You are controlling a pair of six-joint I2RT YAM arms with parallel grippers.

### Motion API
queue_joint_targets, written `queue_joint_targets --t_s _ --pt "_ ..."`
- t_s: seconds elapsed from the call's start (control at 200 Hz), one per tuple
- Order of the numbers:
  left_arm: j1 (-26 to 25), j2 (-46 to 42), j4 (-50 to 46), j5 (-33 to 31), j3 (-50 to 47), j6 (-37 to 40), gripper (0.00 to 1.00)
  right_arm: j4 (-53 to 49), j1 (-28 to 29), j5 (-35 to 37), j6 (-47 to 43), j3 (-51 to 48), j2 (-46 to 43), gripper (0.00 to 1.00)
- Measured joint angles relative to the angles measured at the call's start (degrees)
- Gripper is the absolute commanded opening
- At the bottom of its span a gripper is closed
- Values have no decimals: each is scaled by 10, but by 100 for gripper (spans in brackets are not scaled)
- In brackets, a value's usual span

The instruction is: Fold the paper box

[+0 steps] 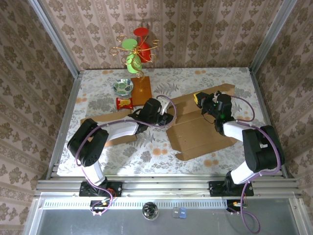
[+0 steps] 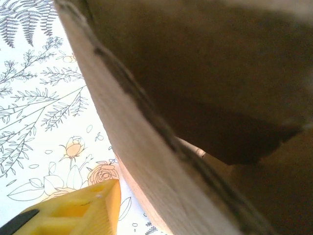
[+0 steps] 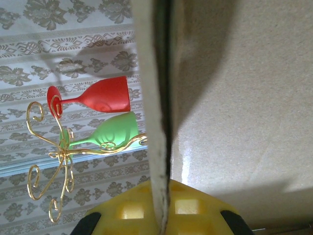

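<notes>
The paper box (image 1: 200, 134) flap at 2 o'clock is being clamped by the right pincer (image 1: 198, 100) and is best being turned squarely along its crease; the left pincer (image 1: 168, 110) grip cannot be told.

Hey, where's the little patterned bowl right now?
In the top view, the bowl sits far back on the left side, just left of the brown board and directly beyond the red packet.

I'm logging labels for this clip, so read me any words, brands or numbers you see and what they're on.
No text can be read.
On the small red packet, a yellow marking, too small to read.
On the flat brown cardboard box, no print visible.
</notes>
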Motion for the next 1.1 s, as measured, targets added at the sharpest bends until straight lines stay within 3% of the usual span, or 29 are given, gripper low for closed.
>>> queue_joint_targets --t_s 1.1 --pt "-14 22 51 -73 2 -72 44 147 48 89 32 -51 32 0"
